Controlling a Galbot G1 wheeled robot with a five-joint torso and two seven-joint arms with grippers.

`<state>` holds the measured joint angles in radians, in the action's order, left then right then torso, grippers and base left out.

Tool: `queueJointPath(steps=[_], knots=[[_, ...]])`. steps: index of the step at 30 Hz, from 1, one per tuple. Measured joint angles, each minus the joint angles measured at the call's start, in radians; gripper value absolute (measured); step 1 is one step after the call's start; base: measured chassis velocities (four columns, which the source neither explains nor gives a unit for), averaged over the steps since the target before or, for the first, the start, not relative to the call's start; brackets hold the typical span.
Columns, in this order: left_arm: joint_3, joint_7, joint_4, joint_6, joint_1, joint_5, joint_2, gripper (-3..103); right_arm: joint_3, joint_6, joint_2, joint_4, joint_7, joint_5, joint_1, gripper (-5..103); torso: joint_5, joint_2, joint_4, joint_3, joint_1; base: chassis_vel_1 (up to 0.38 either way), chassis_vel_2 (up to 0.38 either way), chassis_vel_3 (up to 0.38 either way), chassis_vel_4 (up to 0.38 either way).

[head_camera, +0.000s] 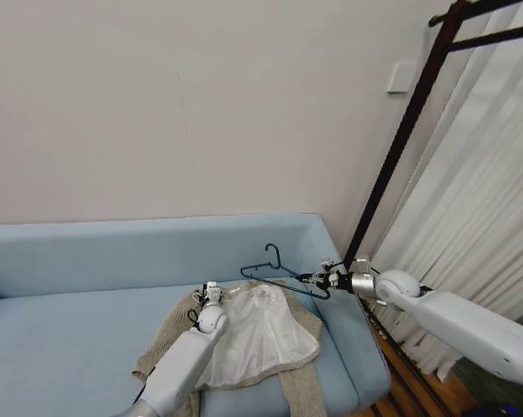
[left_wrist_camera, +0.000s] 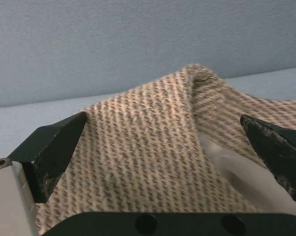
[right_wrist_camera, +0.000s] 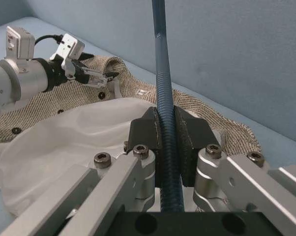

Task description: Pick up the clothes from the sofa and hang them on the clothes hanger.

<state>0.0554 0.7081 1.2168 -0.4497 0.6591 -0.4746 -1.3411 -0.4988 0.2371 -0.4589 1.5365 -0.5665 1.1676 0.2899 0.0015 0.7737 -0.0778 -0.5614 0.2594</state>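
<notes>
A beige tweed jacket (head_camera: 244,340) with white lining lies spread open on the light blue sofa (head_camera: 70,330). My left gripper (head_camera: 208,295) hovers at the jacket's upper edge by the collar. In the left wrist view it (left_wrist_camera: 162,120) is open, its dark fingers (left_wrist_camera: 54,147) spread wide over the tweed weave (left_wrist_camera: 148,152). My right gripper (head_camera: 327,280) reaches in from the right and is shut on a dark blue hanger (head_camera: 283,274) held just above the jacket. The right wrist view shows its pads (right_wrist_camera: 145,132) clamped on the hanger's ribbed bar (right_wrist_camera: 165,142), with the left gripper (right_wrist_camera: 101,78) farther off.
A dark clothes rack (head_camera: 400,139) rises slanted at the sofa's right end, with a crossbar near the top. White curtains (head_camera: 479,200) hang behind it. The sofa back (head_camera: 140,252) stands behind the jacket. Bare seat stretches to the left, and wooden floor (head_camera: 409,382) shows at the right.
</notes>
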Motion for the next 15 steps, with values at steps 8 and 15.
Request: queueJointPath(steps=[8, 15], knots=[[-0.003, -0.010, -0.036, 0.001, -0.003, 0.031, 0.004, 100, 0.006, -0.002, -0.010, -0.007, 0.035, -0.010, 0.007, 8, -0.0001, 0.000, -0.0001, 0.000, 0.000, 0.000, 0.000, 0.000, 0.000], [-0.008, -0.002, -0.003, -0.003, 0.018, 0.033, 0.025, 100, 0.007, -0.006, -0.016, -0.014, 0.053, -0.013, 0.002, 8, -0.0001, 0.000, -0.0002, 0.000, 0.000, 0.000, 0.000, 0.000, 0.000]])
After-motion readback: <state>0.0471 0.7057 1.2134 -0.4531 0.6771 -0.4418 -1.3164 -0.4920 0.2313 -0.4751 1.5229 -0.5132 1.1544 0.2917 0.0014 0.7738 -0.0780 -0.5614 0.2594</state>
